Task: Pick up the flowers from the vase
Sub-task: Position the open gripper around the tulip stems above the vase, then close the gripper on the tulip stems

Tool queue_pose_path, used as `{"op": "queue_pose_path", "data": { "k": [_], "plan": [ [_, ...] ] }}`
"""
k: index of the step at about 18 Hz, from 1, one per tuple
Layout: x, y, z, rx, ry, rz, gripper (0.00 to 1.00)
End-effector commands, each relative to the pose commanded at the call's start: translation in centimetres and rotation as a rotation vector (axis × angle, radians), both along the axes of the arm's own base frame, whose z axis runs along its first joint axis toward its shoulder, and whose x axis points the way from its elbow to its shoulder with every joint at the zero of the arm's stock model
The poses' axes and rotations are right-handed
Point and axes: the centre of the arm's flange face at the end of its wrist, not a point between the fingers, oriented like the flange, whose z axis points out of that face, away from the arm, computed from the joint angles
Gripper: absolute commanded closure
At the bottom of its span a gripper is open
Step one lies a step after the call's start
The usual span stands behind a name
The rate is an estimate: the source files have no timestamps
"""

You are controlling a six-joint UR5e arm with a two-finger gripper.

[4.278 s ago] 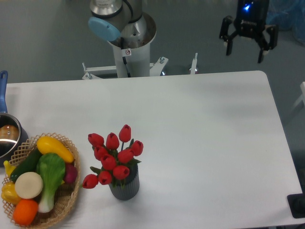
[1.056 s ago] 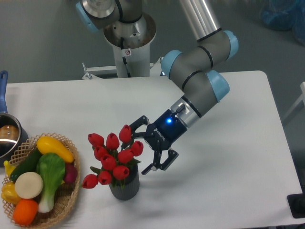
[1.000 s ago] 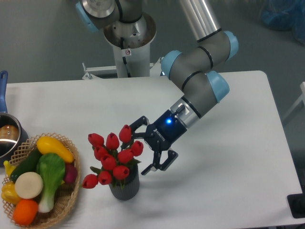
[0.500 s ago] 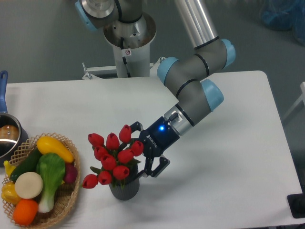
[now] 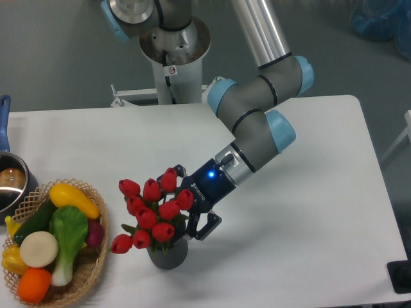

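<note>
The flowers (image 5: 151, 210), a bunch of red tulip buds with green leaves, stand in the dark grey ribbed vase (image 5: 167, 252) at the front left of the white table. My gripper (image 5: 184, 206) comes in from the right at bud height, its fingers open. One finger (image 5: 204, 227) shows just right of the vase mouth; the other lies at the back behind the top right buds, partly hidden. The right side of the bunch sits between the two fingers.
A wicker basket (image 5: 90, 269) with several toy vegetables sits at the front left, close to the vase. A metal pot (image 5: 11, 181) with a blue handle stands at the left edge. The robot base (image 5: 173, 58) is behind the table.
The gripper has slid left and slightly down toward the bunch, so its open fingers now reach around the right-hand buds. The flowers and vase have not moved.
</note>
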Motion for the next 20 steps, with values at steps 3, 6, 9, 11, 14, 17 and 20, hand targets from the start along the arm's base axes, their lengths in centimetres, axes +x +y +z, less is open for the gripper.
{"op": "queue_pose_path", "data": {
  "k": [3,6,9,11,14,17,20],
  "plan": [
    [0.25,0.18,0.03,0.003,-0.001,-0.005,0.00],
    [0.66,0.47,0.03,0.003,-0.001,-0.013,0.01],
    [0.53,0.45,0.03,0.009,0.005,-0.014,0.15],
    [0.36,0.64,0.65,0.030,0.003,-0.015,0.23],
    [0.22,0.65,0.75,0.036,-0.001,-0.015,0.40],
    [0.06,0.53,0.76,0.037,-0.002,-0.012,0.55],
    [0.00,0.45,0.68,0.035,-0.002,-0.010,0.65]
  ]
}}
